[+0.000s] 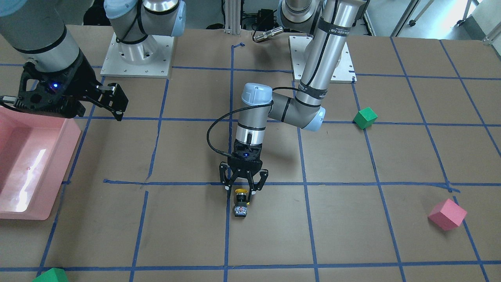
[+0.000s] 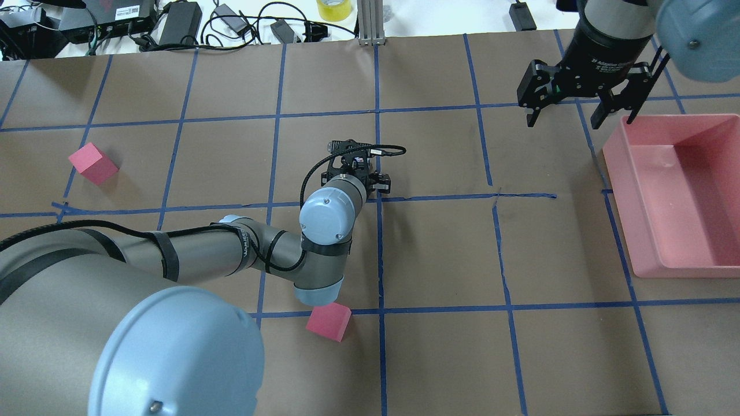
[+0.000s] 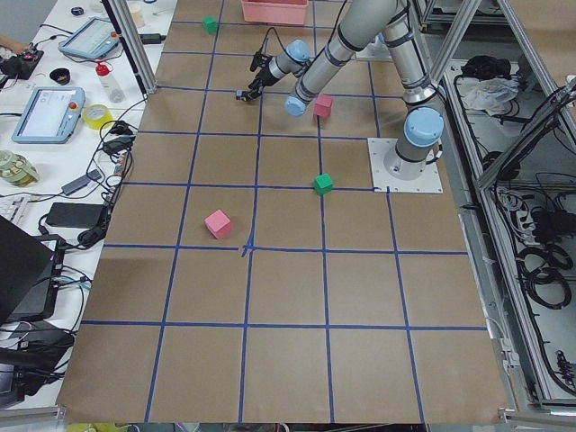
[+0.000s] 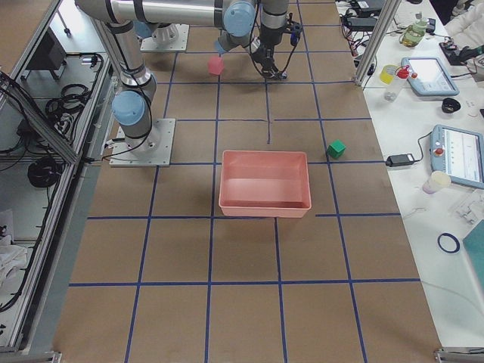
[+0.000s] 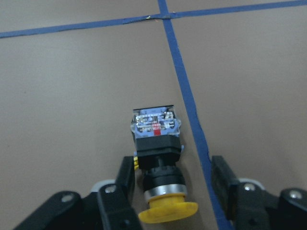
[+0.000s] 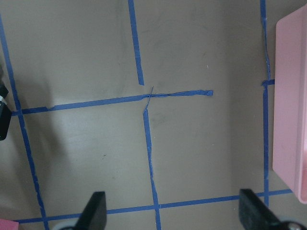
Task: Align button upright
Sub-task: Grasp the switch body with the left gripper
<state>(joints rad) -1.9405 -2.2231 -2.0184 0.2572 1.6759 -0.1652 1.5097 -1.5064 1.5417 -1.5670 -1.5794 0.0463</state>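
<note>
The button lies on its side on the brown table, near a blue tape line. Its yellow cap points toward my left wrist and its silvery base points away. It also shows in the front view. My left gripper is open and low over the table, with one finger on each side of the cap end and black neck. The left finger is close to the body and the right finger stands apart. My right gripper is open and empty, held high beside the pink tray.
A pink tray stands on my right side. A pink cube lies under my left elbow, and another pink cube lies far left. A green cube and a second green cube lie farther off.
</note>
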